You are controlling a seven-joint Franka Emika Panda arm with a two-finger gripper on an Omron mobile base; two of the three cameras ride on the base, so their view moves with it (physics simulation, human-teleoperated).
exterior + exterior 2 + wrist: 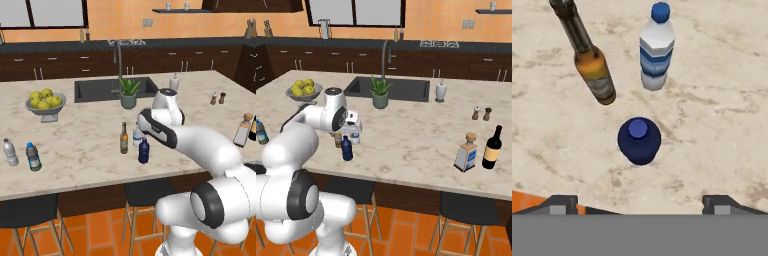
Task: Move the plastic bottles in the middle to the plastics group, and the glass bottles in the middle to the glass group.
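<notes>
Hovering over navy bottle (639,140) (tool (639,204) wide apart)

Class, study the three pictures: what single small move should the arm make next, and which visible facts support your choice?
Probably lower straight down. The hand view shows the open gripper above the upright navy bottle, holding nothing, its fingertips wide apart. The amber bottle and the clear labelled bottle stand apart from it, leaving room.

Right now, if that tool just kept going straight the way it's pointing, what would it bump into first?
Most likely the dark blue bottle: the open tool looks down on its cap, which sits between the fingertips' line. The brown bottle and the white labelled bottle stand farther off.
</notes>
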